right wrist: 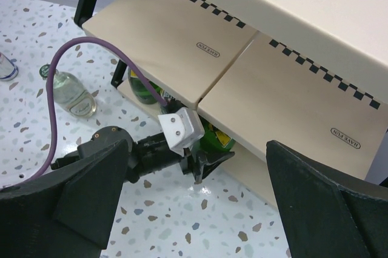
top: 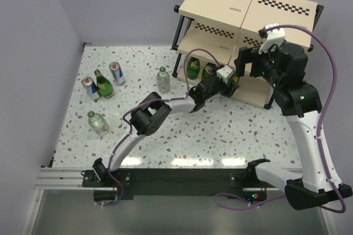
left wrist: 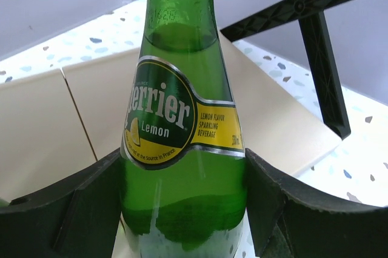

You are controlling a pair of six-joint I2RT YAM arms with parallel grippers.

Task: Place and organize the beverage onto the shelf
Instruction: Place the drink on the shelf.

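I look down from above and behind the arms, left wrist close against a green bottle point(left wrist: 182, 167), right wrist overlooking the shelf point(right wrist: 176, 34), shared overhead.

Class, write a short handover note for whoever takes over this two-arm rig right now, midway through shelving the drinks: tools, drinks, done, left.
Left tool: shut on the held green bottle, under the middle board of the shelf; set down or not, cannot tell.
Right tool: open, empty, over the shelf.
Done: two shelved green bottles stand on the bottom board.
Left: on the table, the last green bottle, two clear bottles, two cans.
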